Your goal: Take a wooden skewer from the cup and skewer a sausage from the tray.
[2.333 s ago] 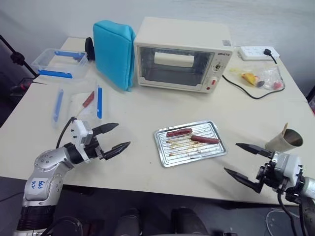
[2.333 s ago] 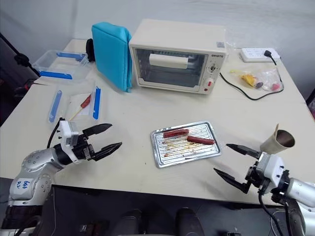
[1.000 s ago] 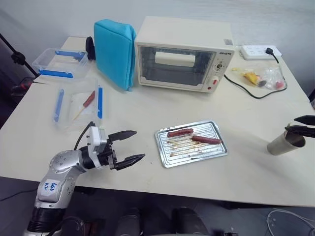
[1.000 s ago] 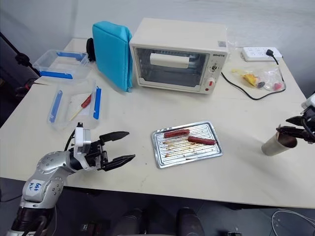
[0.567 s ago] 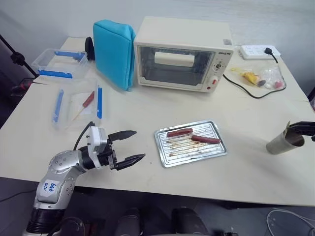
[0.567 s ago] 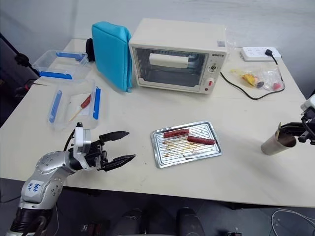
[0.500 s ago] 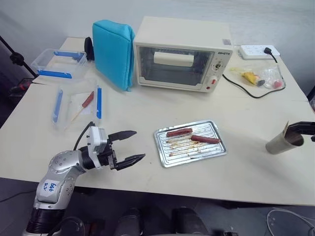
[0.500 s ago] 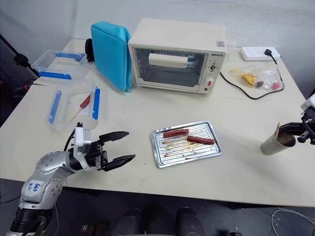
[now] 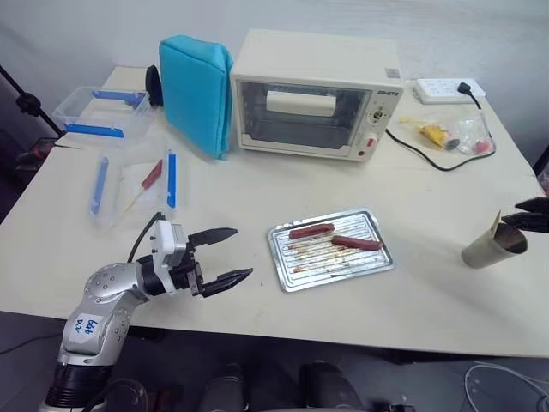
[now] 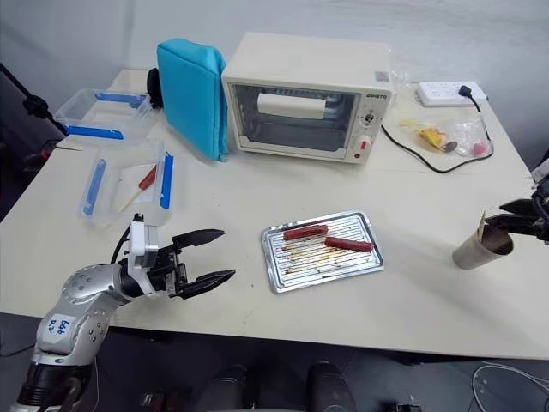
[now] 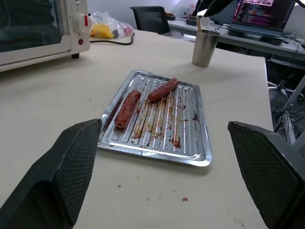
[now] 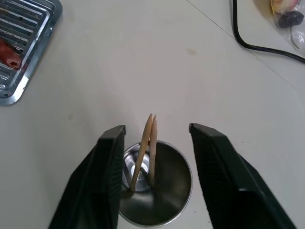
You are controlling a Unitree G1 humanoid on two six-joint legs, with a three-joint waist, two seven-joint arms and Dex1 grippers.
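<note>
**Right claw spread over the cup with the skewers between its fingers**

The cup (image 12: 155,191) is found at the right edge of the table (image 9: 257,193), well apart from the tray (image 9: 330,250). The right gripper (image 12: 155,143) is held just above the cup rim, and its two fingers are spread to about the width of the cup. Two wooden skewers are seen between the fingers, leaning out of the cup, and they are not touched by either finger. The left gripper (image 9: 227,255) is held near the front edge at the left, wide open and empty, pointing toward the tray.

Two skewers are counted in the cup, close together. Two sausages are counted on the tray: the sausage (image 9: 357,243) on the right and the darker sausage (image 9: 311,231) beside it, farther back. Two clear boxes (image 9: 100,107) with blue clips are counted at the far left. One oven (image 9: 313,94) is seen at the far side.

Compared with one second before, the right claw is opened wider at the cup. The left gripper is unchanged.
</note>
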